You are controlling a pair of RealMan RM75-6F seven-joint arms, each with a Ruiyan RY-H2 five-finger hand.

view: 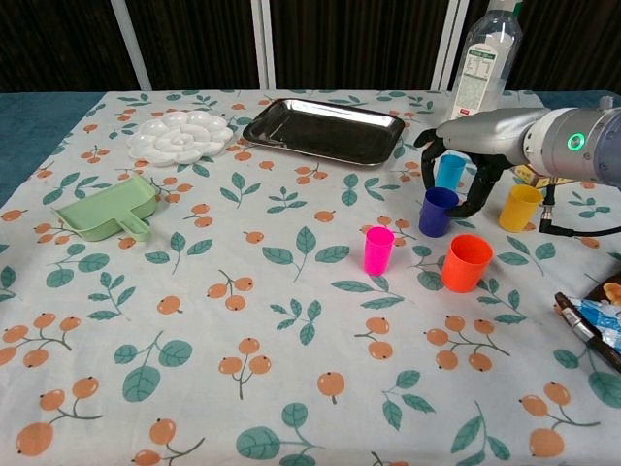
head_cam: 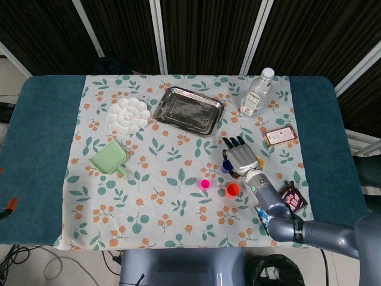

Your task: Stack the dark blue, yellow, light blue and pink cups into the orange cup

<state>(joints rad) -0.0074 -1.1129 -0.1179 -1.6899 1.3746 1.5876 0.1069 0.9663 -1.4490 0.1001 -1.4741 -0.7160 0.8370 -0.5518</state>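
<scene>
Directly under right hand (view: 464, 146): dark blue cup (view: 437, 212), fingers flanking.

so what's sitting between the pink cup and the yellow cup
In the chest view, the dark blue cup stands between the pink cup and the yellow cup, with the right hand curled around it.

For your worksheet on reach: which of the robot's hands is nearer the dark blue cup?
The right hand. It hovers over the dark blue cup, fingers curled around it but not visibly gripping. The left hand appears only at the far left edge of the head view, so it is clearly farther away.
</scene>
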